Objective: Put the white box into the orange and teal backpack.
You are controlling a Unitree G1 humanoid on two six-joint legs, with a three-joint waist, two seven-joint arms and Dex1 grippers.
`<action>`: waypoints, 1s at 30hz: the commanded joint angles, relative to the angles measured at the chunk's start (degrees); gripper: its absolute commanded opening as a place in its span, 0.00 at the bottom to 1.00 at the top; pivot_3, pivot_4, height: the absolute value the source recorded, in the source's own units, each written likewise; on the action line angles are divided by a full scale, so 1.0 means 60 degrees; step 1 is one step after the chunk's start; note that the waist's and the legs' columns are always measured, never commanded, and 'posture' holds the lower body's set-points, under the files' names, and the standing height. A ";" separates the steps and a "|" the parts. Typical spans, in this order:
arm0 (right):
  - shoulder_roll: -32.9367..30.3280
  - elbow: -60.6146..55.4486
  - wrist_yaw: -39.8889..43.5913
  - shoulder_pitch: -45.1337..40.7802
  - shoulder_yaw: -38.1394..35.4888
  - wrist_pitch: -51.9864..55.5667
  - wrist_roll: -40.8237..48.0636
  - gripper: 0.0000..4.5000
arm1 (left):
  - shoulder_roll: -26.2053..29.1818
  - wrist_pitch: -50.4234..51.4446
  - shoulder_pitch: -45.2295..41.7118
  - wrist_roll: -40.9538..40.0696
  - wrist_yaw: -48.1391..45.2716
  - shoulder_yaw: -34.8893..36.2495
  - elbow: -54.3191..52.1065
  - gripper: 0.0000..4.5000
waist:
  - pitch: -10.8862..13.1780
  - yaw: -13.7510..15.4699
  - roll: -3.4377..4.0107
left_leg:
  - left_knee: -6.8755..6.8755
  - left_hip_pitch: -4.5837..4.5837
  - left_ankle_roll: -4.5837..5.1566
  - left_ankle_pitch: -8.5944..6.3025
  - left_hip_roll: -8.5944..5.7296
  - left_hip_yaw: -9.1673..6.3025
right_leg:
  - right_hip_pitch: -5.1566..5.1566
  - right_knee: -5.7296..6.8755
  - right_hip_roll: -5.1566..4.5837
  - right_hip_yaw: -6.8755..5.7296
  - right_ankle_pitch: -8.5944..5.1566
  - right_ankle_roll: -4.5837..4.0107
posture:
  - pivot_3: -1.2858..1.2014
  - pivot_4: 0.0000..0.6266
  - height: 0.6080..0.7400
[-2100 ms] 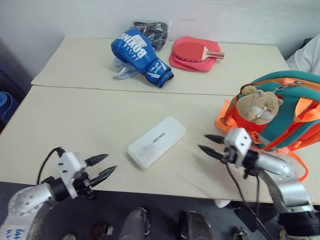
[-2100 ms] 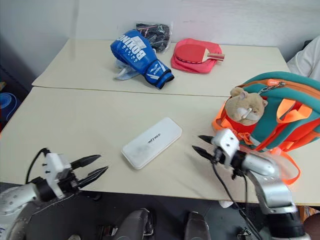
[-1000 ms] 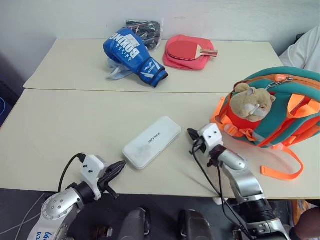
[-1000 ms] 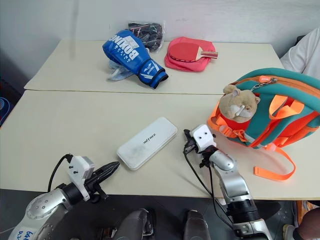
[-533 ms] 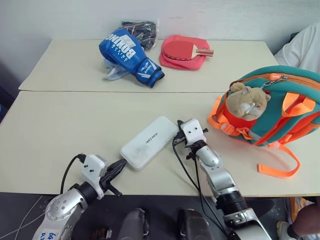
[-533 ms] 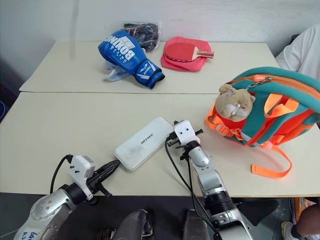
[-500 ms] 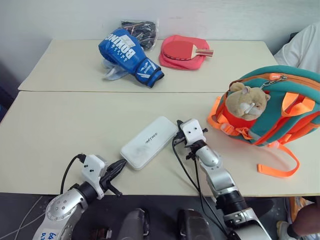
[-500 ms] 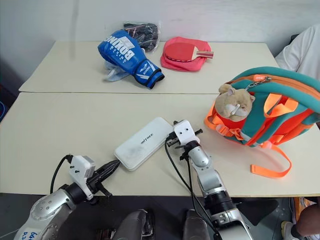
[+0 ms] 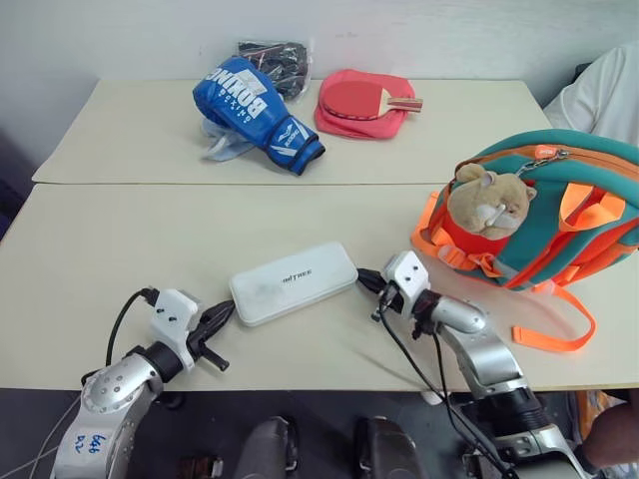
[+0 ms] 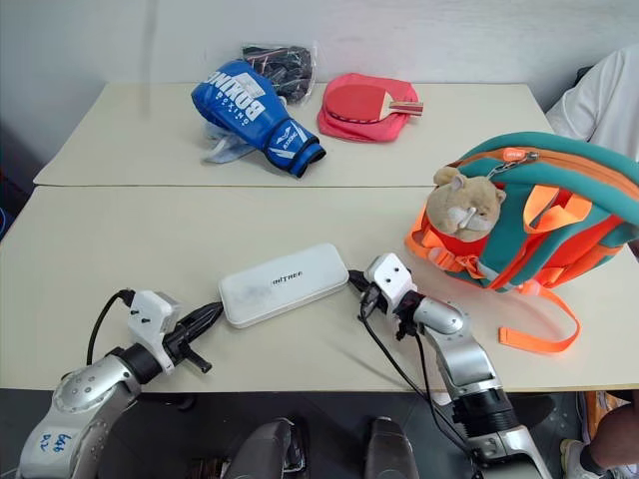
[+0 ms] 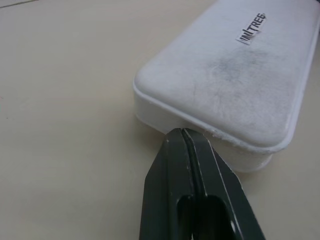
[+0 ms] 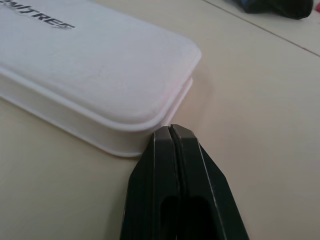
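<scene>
Box: your white box (image 9: 294, 283) lies flat on the near surface (image 9: 120, 239), lettering up, long axis running roughly 8 to 2 o'clock, pinned between your 2 end effectors.
Left end effector: your left end effector (image 9: 222, 314) is clenched, fingers pressed together, tip against the box's end at 8 o'clock; the left wrist view shows the tip (image 11: 182, 132) at the box's lower rim.
Right end effector: your right end effector (image 9: 365, 281) is also clenched, holding nothing, tip touching the box's opposite end at 3 o'clock; the right wrist view shows it (image 12: 170, 130) at the rounded corner.
Backpack: your backpack (image 9: 559, 215) sits at 3 o'clock of the box, well apart, plush bear (image 9: 486, 201) facing you, an orange strap (image 9: 559, 334) trailing toward the near edge.
Far surface: at 12 o'clock you have a blue boxing glove (image 9: 255, 100), a dark bag (image 9: 275, 55) behind it, and a red paddle (image 9: 364, 97) on a pink case (image 9: 349, 120).
Person: a white sleeve (image 9: 599, 95) shows at 2 o'clock.
</scene>
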 commanded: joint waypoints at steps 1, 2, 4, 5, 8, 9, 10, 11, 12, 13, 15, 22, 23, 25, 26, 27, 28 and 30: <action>-0.0446 -0.1124 0.0982 0.0438 0.0354 0.0644 0.0536 0.00 | 0.0294 -0.0384 -0.0538 0.0032 -0.0685 -0.0351 0.0281 0.00 | 0.0000 0.0018 -0.0001 | 0.0001 0.0000 0.0001 -0.0001 -0.0001 0.0002 | 0.0000 0.0000 -0.0001 0.0000 0.0000 0.0000 | 0.52 0.24 1.00; -0.0689 -0.1394 0.1194 0.0586 0.0317 0.0842 0.0650 0.00 | 0.0381 -0.0432 -0.0752 0.0088 -0.0789 -0.0419 0.0495 0.00 | -0.0001 0.0030 -0.0002 | 0.0002 0.0000 0.0001 -0.0001 -0.0001 0.0000 | 0.0001 -0.0002 -0.0001 -0.0003 0.0000 0.0000 | 0.52 0.24 1.00; -0.1081 -0.1879 0.1476 0.0824 0.0278 0.1209 0.0791 0.00 | 0.0513 -0.0533 -0.1057 0.0146 -0.1025 -0.0524 0.0802 0.00 | -0.0002 0.0109 -0.0002 | 0.0005 0.0000 0.0002 -0.0004 -0.0006 0.0001 | 0.0001 -0.0004 -0.0006 -0.0003 0.0000 0.0000 | 0.52 0.24 1.00; -0.1213 -0.2074 0.1532 0.0928 0.0241 0.1338 0.0847 0.00 | 0.0549 -0.0569 -0.1161 0.0175 -0.1100 -0.0556 0.0914 0.00 | -0.0004 0.0145 -0.0007 | 0.0007 0.0000 0.0003 -0.0007 -0.0004 0.0007 | -0.0004 -0.0007 -0.0005 -0.0002 0.0000 0.0000 | 0.52 0.24 1.00; -0.1573 -0.2526 0.1571 0.1291 0.0059 0.1550 0.0894 0.00 | 0.0688 -0.0710 -0.1330 0.0198 -0.1389 -0.0615 0.1163 0.00 | -0.0005 0.0209 -0.0008 | 0.0008 0.0000 -0.0001 -0.0013 -0.0001 0.0010 | -0.0005 -0.0007 -0.0010 0.0002 0.0001 -0.0001 | 0.52 0.24 1.00; -0.1664 -0.2616 0.1530 0.1402 -0.0048 0.1590 0.0889 0.00 | 0.0723 -0.0744 -0.1346 0.0196 -0.1447 -0.0597 0.1208 0.00 | -0.0005 0.0221 -0.0008 | 0.0008 0.0000 -0.0001 -0.0014 -0.0001 0.0010 | -0.0005 -0.0008 -0.0010 0.0002 0.0000 -0.0001 | 0.52 0.24 1.00; -0.1778 -0.2665 0.1504 0.1491 -0.0180 0.1620 0.0891 0.00 | 0.0775 -0.0761 -0.1361 0.0177 -0.1507 -0.0546 0.1257 0.00 | -0.0005 0.0230 -0.0008 | 0.0008 0.0000 -0.0002 -0.0014 0.0000 0.0011 | -0.0005 -0.0009 -0.0010 0.0000 0.0000 -0.0001 | 0.52 0.24 1.00; -0.1894 -0.2708 0.1499 0.1575 -0.0313 0.1649 0.0913 0.00 | 0.0856 -0.0792 -0.1348 0.0173 -0.1571 -0.0465 0.1300 0.00 | -0.0005 0.0233 -0.0008 | 0.0008 0.0000 -0.0002 -0.0014 0.0000 0.0011 | -0.0005 -0.0011 -0.0010 0.0000 0.0000 -0.0001 | 0.52 0.24 1.00; -0.2017 -0.2731 0.1498 0.1666 -0.0496 0.1614 0.0947 0.00 | 0.0944 -0.0721 -0.1332 0.0077 -0.1637 -0.0292 0.1334 0.00 | -0.0005 0.0235 -0.0008 | 0.0009 0.0000 -0.0002 -0.0014 0.0000 0.0012 | -0.0005 -0.0017 -0.0011 0.0000 0.0000 -0.0001 | 0.52 0.24 1.00; -0.2134 -0.2748 0.1500 0.1729 -0.0626 0.1581 0.0957 0.00 | 0.1015 -0.0631 -0.1327 -0.0049 -0.1714 -0.0121 0.1366 0.00 | -0.0004 0.0234 -0.0008 | 0.0010 -0.0001 -0.0002 -0.0014 -0.0001 0.0014 | -0.0005 -0.0017 -0.0011 0.0000 0.0001 -0.0001 | 0.52 0.24 1.00; -0.2453 -0.2787 0.1582 0.1834 -0.0904 0.1585 0.1021 0.00 | 0.1268 -0.0263 -0.1417 -0.0489 -0.1935 0.0435 0.1572 0.04 | -0.0004 0.0236 -0.0009 | 0.0014 -0.0001 -0.0004 -0.0017 -0.0001 0.0015 | -0.0006 -0.0024 -0.0012 0.0001 0.0000 -0.0001 | 0.52 0.24 1.00; -0.3274 -0.2645 0.1918 0.1722 -0.1231 0.1418 0.1001 0.00 | 0.2943 0.4681 -0.2910 -0.3728 -0.3257 0.1406 0.2948 0.49 | -0.0003 0.0250 -0.0010 | 0.0019 -0.0001 -0.0002 -0.0013 0.0007 0.0012 | -0.0010 -0.0015 -0.0005 -0.0004 0.0000 -0.0001 | 0.52 0.24 1.00; -0.3349 -0.2577 0.1976 0.1639 -0.1182 0.1413 0.0943 0.00 | 0.3103 0.5705 -0.3527 -0.4107 -0.3232 0.1395 0.3535 0.55 | -0.0002 0.0262 -0.0012 | 0.0021 0.0000 -0.0002 -0.0013 0.0004 0.0012 | -0.0008 -0.0012 -0.0001 -0.0003 0.0000 -0.0001 | 0.52 0.24 1.00; -0.3495 -0.2437 0.2126 0.1459 -0.0982 0.1392 0.0744 0.00 | 0.3487 0.7191 -0.4704 -0.4221 -0.3310 0.0835 0.4563 0.69 | 0.0000 0.0257 -0.0016 | 0.0030 -0.0004 0.0003 -0.0009 0.0002 0.0010 | -0.0011 0.0004 0.0006 -0.0008 0.0000 -0.0001 | 0.52 0.24 1.00; -0.3570 -0.2398 0.2151 0.1382 -0.0854 0.1500 0.0611 0.00 | 0.3537 0.7672 -0.5138 -0.4366 -0.3462 0.0664 0.4847 0.76 | 0.0001 0.0245 -0.0018 | 0.0031 -0.0004 0.0004 -0.0008 0.0000 0.0011 | -0.0011 0.0010 0.0006 -0.0012 0.0000 -0.0001 | 0.52 0.24 1.00; -0.3626 -0.2385 0.2151 0.1324 -0.0750 0.1643 0.0517 0.00 | 0.3533 0.8041 -0.5494 -0.4448 -0.3512 0.0563 0.5063 0.83 | 0.0001 0.0236 -0.0019 | 0.0030 -0.0003 0.0005 -0.0008 -0.0006 0.0015 | -0.0012 0.0034 0.0008 -0.0029 0.0000 0.0000 | 0.52 0.24 1.00; -0.3627 -0.2374 0.2147 0.1276 -0.0691 0.1707 0.0497 0.00 | 0.3433 0.8502 -0.5996 -0.4466 -0.3394 0.0458 0.5424 0.90 | 0.0002 0.0233 -0.0020 | 0.0028 -0.0003 0.0005 -0.0008 -0.0009 0.0022 | -0.0013 0.0034 0.0008 -0.0039 0.0000 0.0000 | 0.52 0.24 1.00; -0.3517 -0.2374 0.2095 0.1120 -0.0543 0.1886 0.0473 0.00 | 0.3218 0.8987 -0.6828 -0.4233 -0.3111 0.0200 0.6163 0.99 | 0.0004 0.0235 -0.0028 | 0.0031 -0.0003 0.0006 -0.0008 -0.0011 0.0026 | -0.0013 0.0032 0.0009 -0.0043 0.0000 0.0000 | 0.52 0.24 1.00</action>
